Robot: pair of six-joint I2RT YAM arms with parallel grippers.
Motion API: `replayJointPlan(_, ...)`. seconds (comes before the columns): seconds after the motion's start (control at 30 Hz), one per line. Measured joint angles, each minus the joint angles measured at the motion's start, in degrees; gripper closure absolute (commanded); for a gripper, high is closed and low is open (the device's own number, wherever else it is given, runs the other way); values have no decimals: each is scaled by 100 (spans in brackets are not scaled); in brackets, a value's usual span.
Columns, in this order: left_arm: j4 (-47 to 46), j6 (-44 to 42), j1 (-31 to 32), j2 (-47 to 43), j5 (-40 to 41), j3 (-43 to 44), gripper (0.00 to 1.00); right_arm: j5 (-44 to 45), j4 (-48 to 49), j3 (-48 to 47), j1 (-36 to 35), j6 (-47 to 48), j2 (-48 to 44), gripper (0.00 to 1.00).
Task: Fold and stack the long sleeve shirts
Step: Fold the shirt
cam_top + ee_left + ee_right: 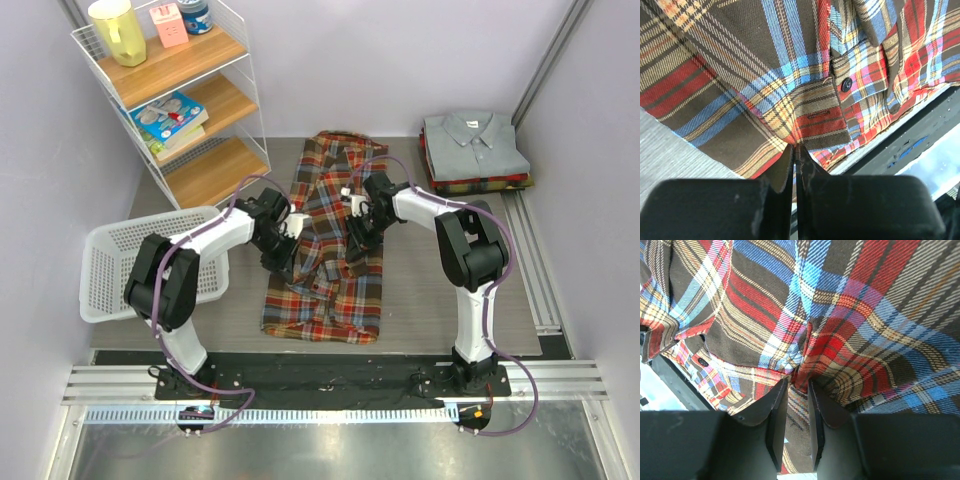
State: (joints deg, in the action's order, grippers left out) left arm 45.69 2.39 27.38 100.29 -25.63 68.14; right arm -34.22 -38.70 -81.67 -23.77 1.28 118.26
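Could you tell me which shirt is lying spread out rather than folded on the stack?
The plaid flannel shirt, spread out in the middle of the table; the grey collared shirt tops a folded stack at far right.

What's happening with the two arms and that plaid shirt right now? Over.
Left gripper shut on plaid shirt, by a cuff. Right gripper opening on a fold. Shirt partly folded. Folded stack far right, apart.

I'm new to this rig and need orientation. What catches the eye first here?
A plaid flannel shirt sprawls in the middle, the left hand pinching its cloth and the right hand opening at a fold. At the far right corner sits a folded stack topped by a grey shirt.
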Motion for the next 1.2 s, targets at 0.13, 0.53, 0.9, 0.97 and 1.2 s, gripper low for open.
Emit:
replayJointPlan(0.13, 46, 4, 0, 15, 24, -24, 80, -46, -33, -22, 0, -4, 0, 68)
replayJointPlan(0.53, -2, -673, -13, -544, 37, -352, 44, -730, -343, -28, 177, 205, -380, 56)
replayJointPlan(0.9, -308, -1335, 66, 227, 297, -142, 50, -17, -409, -186, 481, 409, 114, 61)
replayJointPlan(0.97, -326, -1296, 70, 461, 341, -79, 52, 70, -457, -328, 479, 420, 192, 62)
replayJointPlan(1.2, -310, -1008, 68, 1025, 227, 654, 50, 116, -833, -1517, 667, 472, 894, 56)
